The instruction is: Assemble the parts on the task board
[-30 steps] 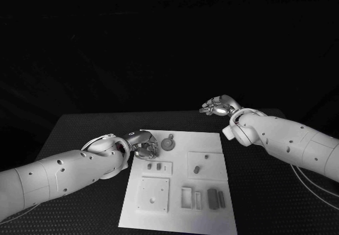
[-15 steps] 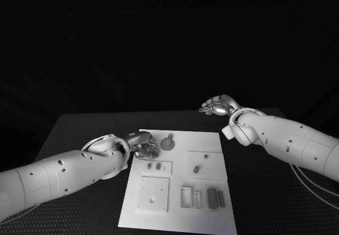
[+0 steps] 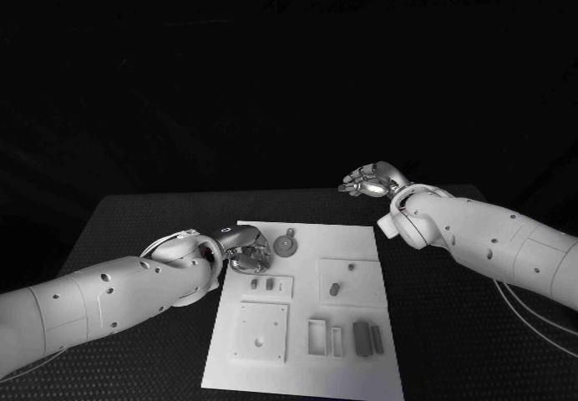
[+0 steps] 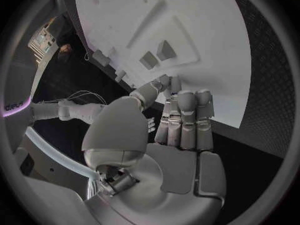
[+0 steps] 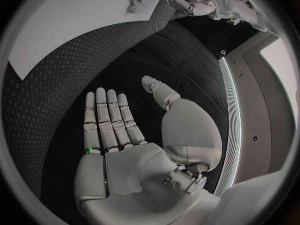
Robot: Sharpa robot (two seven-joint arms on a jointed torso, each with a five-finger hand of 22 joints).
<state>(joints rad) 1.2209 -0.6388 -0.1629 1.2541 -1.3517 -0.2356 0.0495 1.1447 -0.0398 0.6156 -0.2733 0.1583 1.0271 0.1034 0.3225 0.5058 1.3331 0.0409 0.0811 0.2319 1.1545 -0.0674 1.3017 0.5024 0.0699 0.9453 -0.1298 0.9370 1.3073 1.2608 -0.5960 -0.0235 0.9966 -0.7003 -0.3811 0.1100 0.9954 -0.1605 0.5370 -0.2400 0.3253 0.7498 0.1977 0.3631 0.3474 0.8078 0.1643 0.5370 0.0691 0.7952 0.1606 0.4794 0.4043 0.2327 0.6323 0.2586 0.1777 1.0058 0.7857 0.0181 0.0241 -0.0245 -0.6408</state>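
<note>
The white task board [image 3: 307, 368] lies mid-table. On it are a round grey part with a stem [image 3: 286, 244], two small parts [image 3: 265, 285] in a raised plate, a short peg [image 3: 337, 289] and several bars [image 3: 362, 340] near the front right. My left hand [image 3: 245, 249] is at the board's far left edge, beside the round part. In the left wrist view its fingers [image 4: 185, 116] lie curled and together over the board edge [image 4: 206, 85], with the thumb tip against them. Whether anything is pinched there is hidden. My right hand [image 3: 370, 181] hovers past the board's far right corner, flat and holding nothing [image 5: 119, 135].
A square plate with small holes [image 3: 261, 331] and an open slot frame [image 3: 318, 337] sit on the board's near half. Black table [image 3: 469, 334] surrounds the board. The right wrist view shows the board's corner [image 5: 62, 30] and my left hand [image 5: 190, 0] far off.
My left arm has barely moved, and its hand stays at the board's far left edge. The right arm is still.
</note>
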